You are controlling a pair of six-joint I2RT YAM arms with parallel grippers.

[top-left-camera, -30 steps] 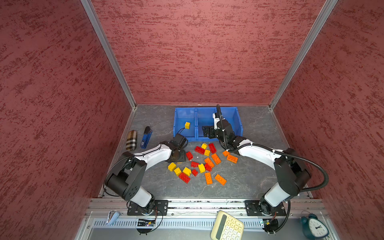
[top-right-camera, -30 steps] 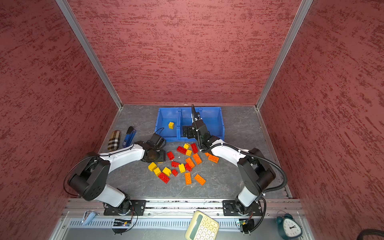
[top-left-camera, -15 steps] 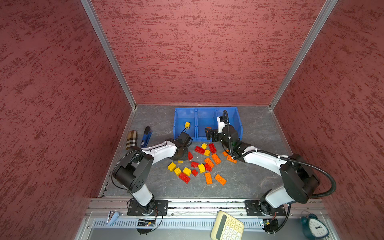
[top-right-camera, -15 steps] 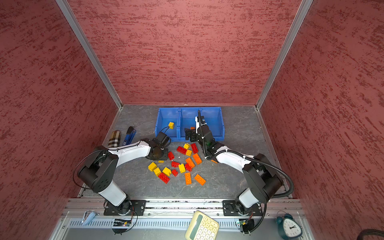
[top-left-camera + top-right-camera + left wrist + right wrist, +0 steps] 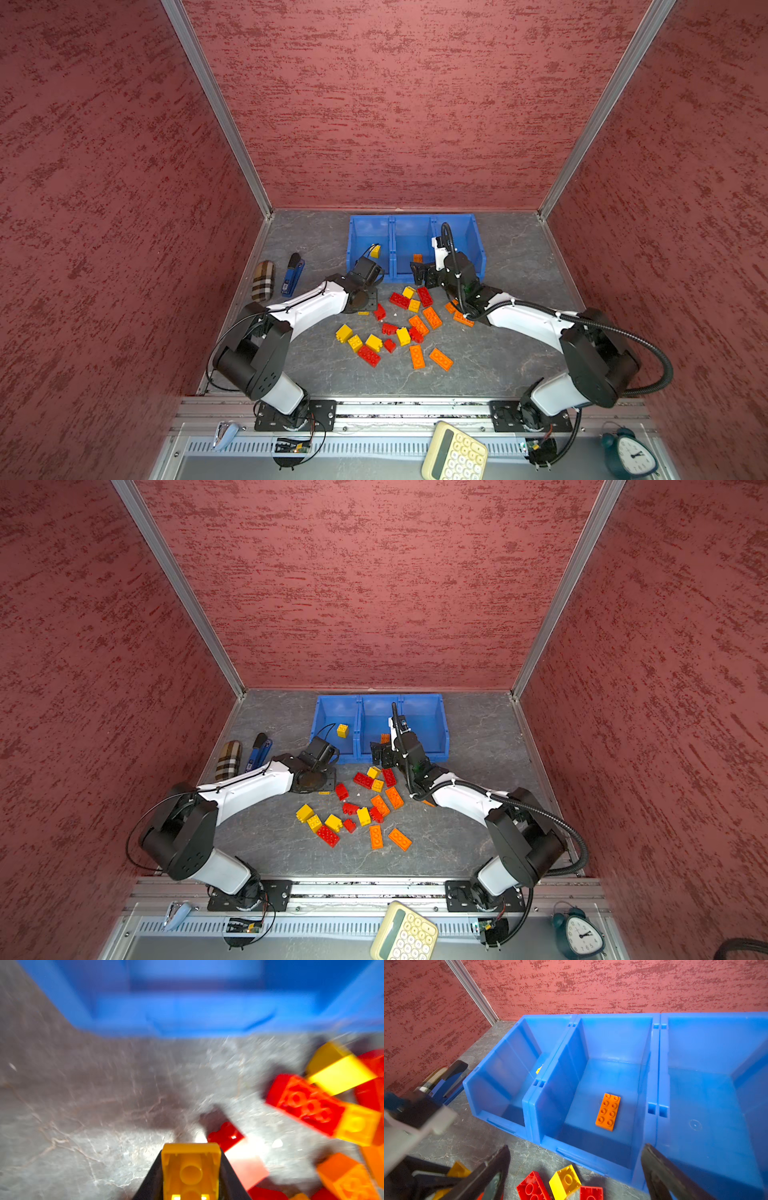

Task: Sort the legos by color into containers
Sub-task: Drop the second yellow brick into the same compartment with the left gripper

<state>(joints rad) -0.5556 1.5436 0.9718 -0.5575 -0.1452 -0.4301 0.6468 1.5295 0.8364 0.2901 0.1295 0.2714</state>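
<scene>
Plaid case (image 5: 263,280): lies at the far left of the grey worktop (image 5: 498,353), along the side wall.
Stapler (image 5: 293,274): blue and black, just right of the plaid case.
Left hand (image 5: 191,1167): closed on a held yellow brick (image 5: 190,1172); in both top views it (image 5: 365,305) sits low on the near side of the left bin, at the left edge of the loose legos.
Held yellow brick: pinched between the two black fingers (image 5: 230,1184), hollow underside towards the wrist camera. Whether it touches the worktop cannot be told.
Blue bins (image 5: 370,218): three joined in a row at the far middle of the worktop, lower lips facing near.
Left bin (image 5: 500,1076): holds one small yellow lego (image 5: 375,251).
Middle bin (image 5: 612,1043): holds one orange 2x4 lego (image 5: 608,1112), flat, studs up.
Right bin (image 5: 708,1053): partly hidden by the right arm in both top views.
Loose legos (image 5: 399,328): yellow, orange and red, scattered on the worktop just near of the bins, between the two arms.
Right hand (image 5: 575,1167): fingers (image 5: 660,1172) spread wide, nothing between them; it hangs at the middle bin's front lip (image 5: 420,272), above the far edge of the loose legos.
Calculator (image 5: 453,457): pale yellow, on the near ledge.
Alarm clock (image 5: 629,455): dark, at the near right corner.
</scene>
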